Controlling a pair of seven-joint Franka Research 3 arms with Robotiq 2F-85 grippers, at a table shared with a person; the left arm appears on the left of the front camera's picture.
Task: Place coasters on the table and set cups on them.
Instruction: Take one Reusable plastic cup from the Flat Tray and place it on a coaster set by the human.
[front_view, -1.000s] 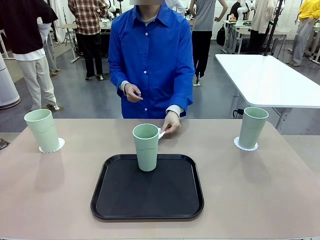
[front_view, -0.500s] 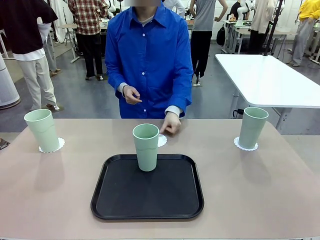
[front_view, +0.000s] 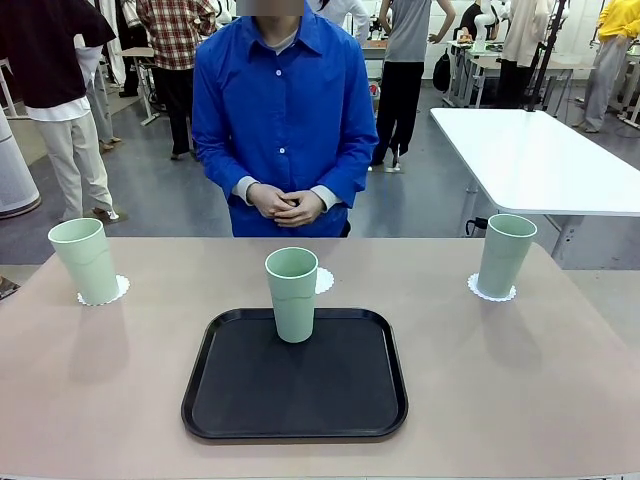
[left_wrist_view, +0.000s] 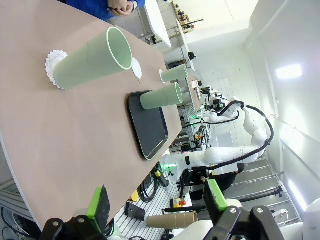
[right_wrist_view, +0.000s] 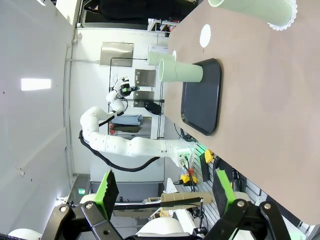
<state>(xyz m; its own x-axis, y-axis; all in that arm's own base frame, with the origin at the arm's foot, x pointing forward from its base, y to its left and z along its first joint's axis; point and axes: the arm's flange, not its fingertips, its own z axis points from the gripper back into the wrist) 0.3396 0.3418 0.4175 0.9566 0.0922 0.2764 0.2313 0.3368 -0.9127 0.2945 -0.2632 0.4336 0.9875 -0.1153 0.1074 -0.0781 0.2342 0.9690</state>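
Three mint-green cups stand on the table (front_view: 520, 380). The left cup (front_view: 85, 260) rests on a white coaster (front_view: 118, 290), and the right cup (front_view: 505, 255) on another coaster (front_view: 491, 293). The middle cup (front_view: 292, 295) stands on the black tray (front_view: 295, 390). A third coaster (front_view: 324, 280) lies bare on the table just behind it. My left gripper (left_wrist_view: 156, 202) is open above the table's edge, well back from its nearest cup (left_wrist_view: 92, 60). My right gripper (right_wrist_view: 165, 187) is open too, far from the cup (right_wrist_view: 250, 10) on its coaster (right_wrist_view: 286, 20).
A person in a blue shirt stands at the far side with both hands (front_view: 287, 205) clasped above the table edge. The tray (left_wrist_view: 147, 125) fills the middle front. A white table (front_view: 530, 160) stands behind at the right. Other people walk in the background.
The person laid the third coaster on the table behind the middle cup, then drew the hand back and clasped both hands. The cups have not moved.
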